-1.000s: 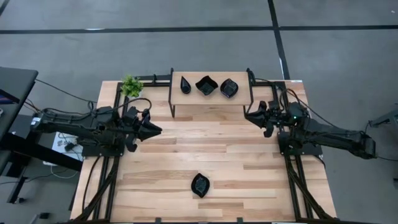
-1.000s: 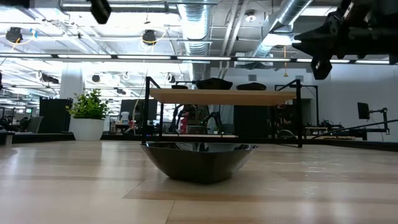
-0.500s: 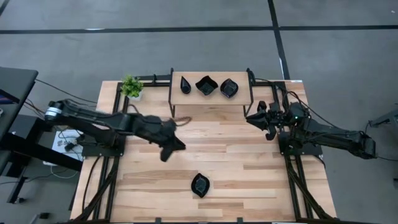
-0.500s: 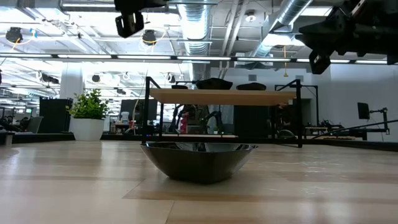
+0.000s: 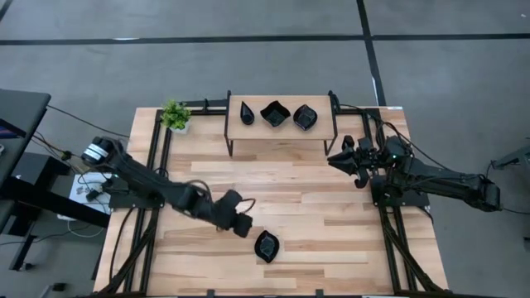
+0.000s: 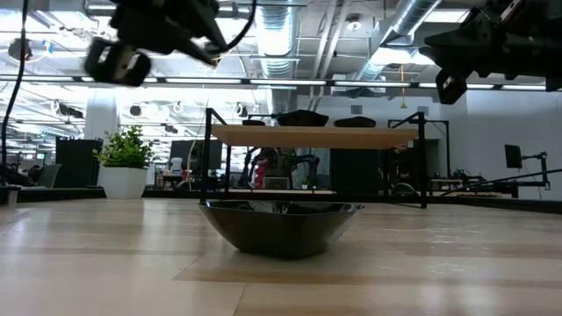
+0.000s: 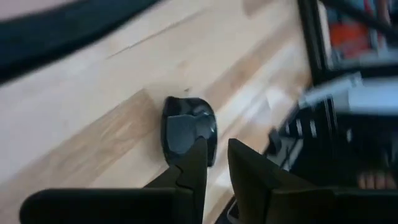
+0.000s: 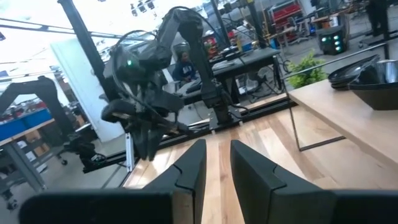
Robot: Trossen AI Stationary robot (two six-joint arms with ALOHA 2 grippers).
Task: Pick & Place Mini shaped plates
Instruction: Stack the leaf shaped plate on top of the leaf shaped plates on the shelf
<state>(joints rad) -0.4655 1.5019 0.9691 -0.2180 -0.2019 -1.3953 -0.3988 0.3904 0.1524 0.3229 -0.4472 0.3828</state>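
Note:
One glossy black mini plate (image 5: 267,246) rests by its underside on the wooden table near the front edge; the low view shows it as a shallow bowl (image 6: 281,226). Three more plates (image 5: 275,113) sit on a raised shelf (image 5: 281,134) at the back. My left gripper (image 5: 243,223) hangs in the air just left of the table plate (image 7: 186,127) and slants down at it. Its fingers (image 7: 216,168) stand a narrow gap apart with nothing between them. My right gripper (image 5: 335,157) waits at the table's right, level, its fingers (image 8: 217,163) also slightly apart and empty.
A small green plant (image 5: 175,114) stands at the back left corner. The shelf has black metal legs (image 5: 229,141). Black frame rails (image 5: 157,165) run along both table sides. Bare wood (image 5: 315,215) lies between the shelf and the front plate.
My left arm has swung out from the table's left side toward the near edge and the right, sinking toward the plate on the table. Its wrist has rolled and tipped downward. The plate has not moved.

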